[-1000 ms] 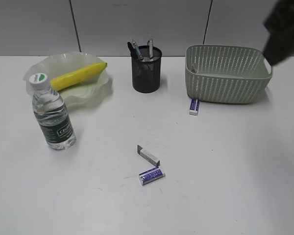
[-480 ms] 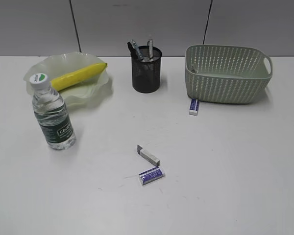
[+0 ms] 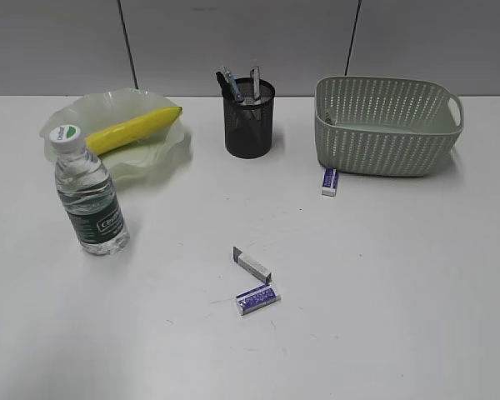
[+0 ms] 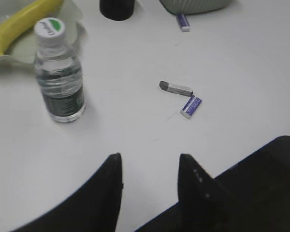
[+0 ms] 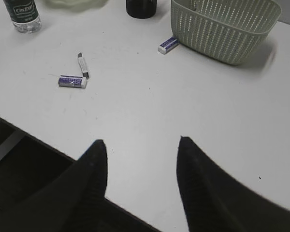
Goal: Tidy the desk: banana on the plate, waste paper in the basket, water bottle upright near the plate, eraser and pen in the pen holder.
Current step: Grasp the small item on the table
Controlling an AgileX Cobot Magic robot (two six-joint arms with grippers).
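Plate (image 3: pixel 162 154): pale green, translucent, wavy rim, at the far left of the desk. The banana (image 3: pixel 134 129) lies in it, yellow and smooth, tip pointing toward the pen holder (image 3: pixel 250 121).

Pen holder: black wire mesh cylinder, upright, centre back. Several pens (image 3: pixel 227 83) stand in it, leaning against the rim.

Basket (image 3: pixel 389 152): grey-green plastic with a perforated weave pattern, rounded corners, a handle slot at the right end. The part of its interior that shows holds nothing I can make out with certainty.

Water bottle (image 3: pixel 88 197): clear ribbed plastic, dark label, white cap with a green mark, standing upright just in front of the plate's left side.

Loose items on the white desk (image 3: pixel 400 292): a small white-and-blue eraser (image 3: pixel 330 181) lying just in front of the basket's left corner; a second eraser (image 3: pixel 258 297) with a purple sleeve in the middle of the desk; a short grey block (image 3: pixel 252 264) beside it, nearly touching at one end.

My left gripper (image 4: pixel 150 186) hovers above the near edge, fingers spread apart, nothing between them. My right gripper (image 5: pixel 141 166) likewise sits over the near edge, fingers parted and empty.

Wide bare surface to the right of and in front of the central pair.
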